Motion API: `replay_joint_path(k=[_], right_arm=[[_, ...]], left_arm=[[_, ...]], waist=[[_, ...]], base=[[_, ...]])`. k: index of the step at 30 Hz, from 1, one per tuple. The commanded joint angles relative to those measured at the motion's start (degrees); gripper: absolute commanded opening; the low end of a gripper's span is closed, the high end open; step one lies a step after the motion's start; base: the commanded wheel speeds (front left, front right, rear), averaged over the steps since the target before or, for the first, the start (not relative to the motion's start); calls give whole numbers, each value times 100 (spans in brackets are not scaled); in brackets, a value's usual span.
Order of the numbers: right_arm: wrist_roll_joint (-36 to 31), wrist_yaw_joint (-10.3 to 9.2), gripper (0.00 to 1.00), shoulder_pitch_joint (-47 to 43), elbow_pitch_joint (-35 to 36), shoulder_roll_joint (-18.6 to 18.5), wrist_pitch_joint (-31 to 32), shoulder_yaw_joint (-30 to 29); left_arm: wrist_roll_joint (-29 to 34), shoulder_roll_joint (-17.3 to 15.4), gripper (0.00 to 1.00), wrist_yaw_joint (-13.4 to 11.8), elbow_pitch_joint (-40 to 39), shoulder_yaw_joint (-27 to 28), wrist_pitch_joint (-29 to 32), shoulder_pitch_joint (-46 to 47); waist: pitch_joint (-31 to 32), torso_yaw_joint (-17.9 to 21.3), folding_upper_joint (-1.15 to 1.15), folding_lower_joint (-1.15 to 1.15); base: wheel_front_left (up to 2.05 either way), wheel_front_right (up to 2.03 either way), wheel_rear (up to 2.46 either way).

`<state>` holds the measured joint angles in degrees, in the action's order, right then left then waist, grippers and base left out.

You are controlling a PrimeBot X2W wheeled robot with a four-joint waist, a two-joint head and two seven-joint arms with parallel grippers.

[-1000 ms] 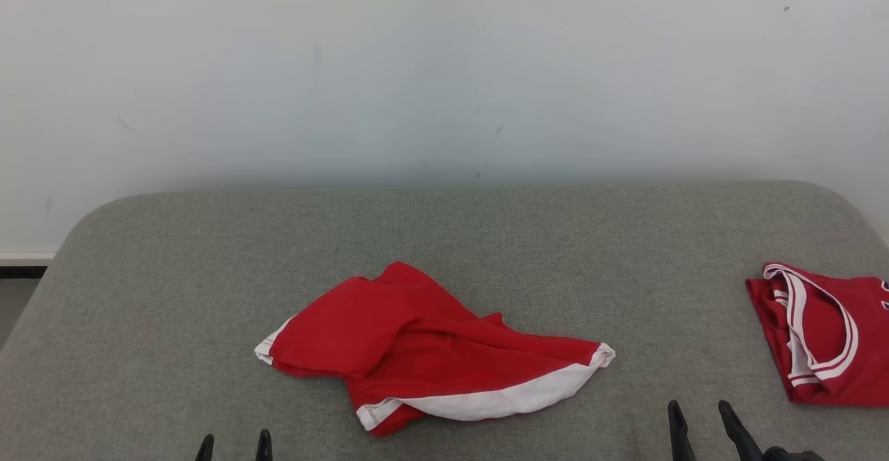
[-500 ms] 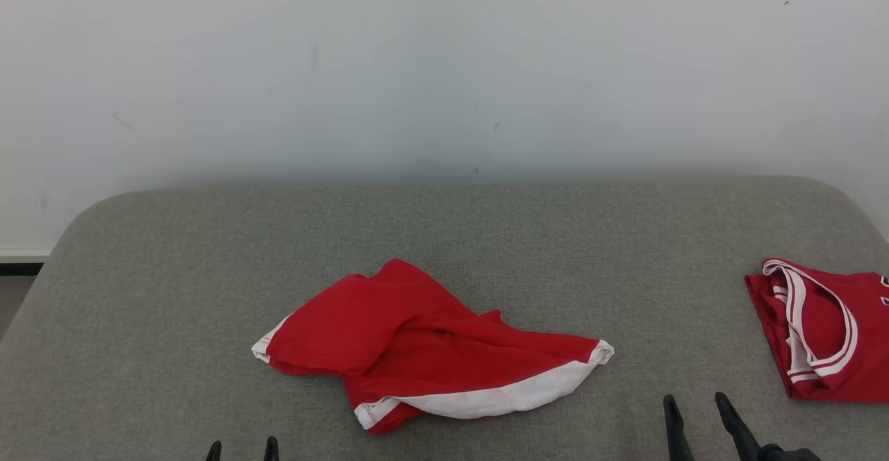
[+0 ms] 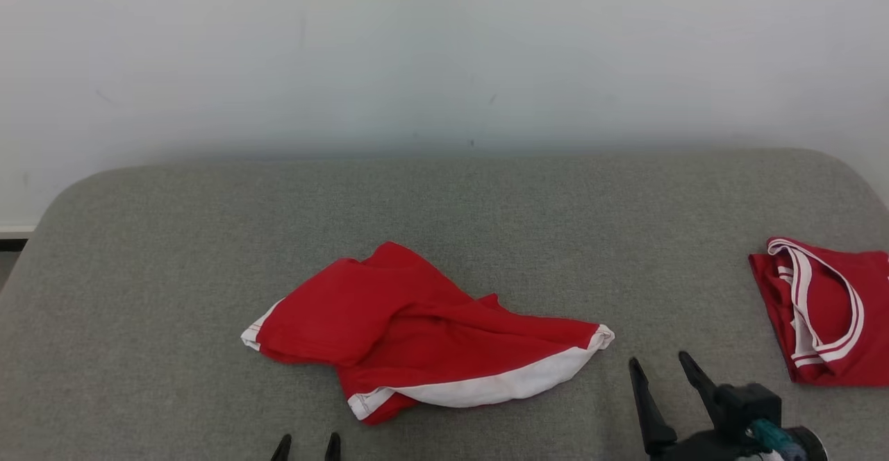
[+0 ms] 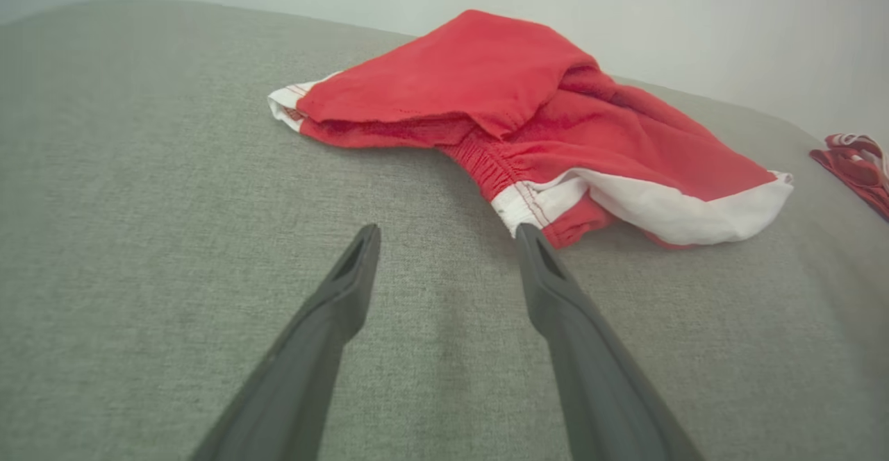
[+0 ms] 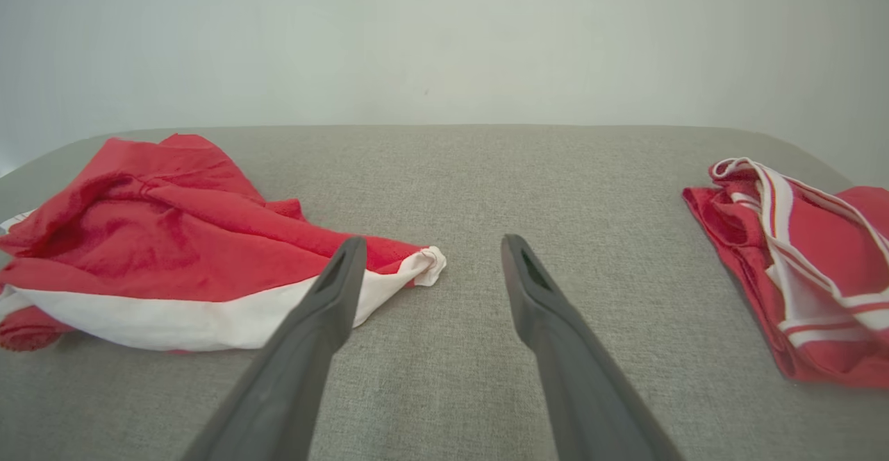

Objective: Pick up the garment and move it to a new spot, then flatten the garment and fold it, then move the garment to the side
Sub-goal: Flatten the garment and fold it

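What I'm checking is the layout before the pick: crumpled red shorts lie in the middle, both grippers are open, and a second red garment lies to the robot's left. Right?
No: the second red garment lies to the robot's right, not its left, as the head view shows. The rest holds: the red shorts lie in the middle, and the left gripper and right gripper are open.

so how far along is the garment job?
Done: nothing yet. The red garment lies crumpled mid grey pad. A red top sits at the right, possibly an earlier piece. In hand: left hand and right hand are open and empty, pointing at the garment's near edge. Left: pick, move, flatten, fold, set aside.
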<state>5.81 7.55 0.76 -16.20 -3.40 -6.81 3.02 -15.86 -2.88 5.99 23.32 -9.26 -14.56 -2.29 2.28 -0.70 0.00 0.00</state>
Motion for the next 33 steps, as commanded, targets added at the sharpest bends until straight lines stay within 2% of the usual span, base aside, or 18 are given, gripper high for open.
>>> replay_joint_path(k=[1,9,20,21,22,23,25,26,27,33], right_arm=[[-55,-13,100,138,-106,-65,86,20],[27,-13,100,1218,-1148,-314,295,407],[125,-14,100,2107,-2485,-290,328,656],[175,-14,100,2220,-2639,-290,278,728],[202,-14,100,2269,-2708,-291,258,757],[234,-14,100,2310,-2778,-295,244,789],[300,-14,100,2409,-2911,-314,218,834],[322,-14,100,2462,-2990,-323,236,867],[346,-14,100,2512,-3058,-330,258,906],[493,-14,100,2705,-3325,-366,282,1101]], left_arm=[[-82,0,100,-21,114,-49,52,134],[-747,-5,100,36,780,-597,250,1028],[-1367,-6,100,-12,1232,-934,290,1518],[-1415,-6,84,-3,1268,-965,282,1582],[-1458,-6,74,6,1285,-976,277,1589],[-1445,-6,56,18,1307,-996,268,1602],[-1470,-7,28,34,1330,-1021,246,1667],[-1480,-7,3,43,1339,-1038,245,1700],[-1473,-5,0,43,1356,-1063,240,1717],[-1495,-5,0,67,1437,-1142,210,1816]], waist=[[-101,38,0,0],[-413,78,0,0],[-682,14,0,0],[-715,9,0,0],[-734,4,0,0],[-749,-4,0,0],[-787,-21,0,0],[-808,-30,0,0],[-827,-38,0,0],[-910,-72,0,0]], base=[[0,0,0],[0,0,0],[0,0,0],[0,0,0],[0,0,0],[0,0,0],[0,0,0],[0,0,0],[0,0,0],[0,0,0]])
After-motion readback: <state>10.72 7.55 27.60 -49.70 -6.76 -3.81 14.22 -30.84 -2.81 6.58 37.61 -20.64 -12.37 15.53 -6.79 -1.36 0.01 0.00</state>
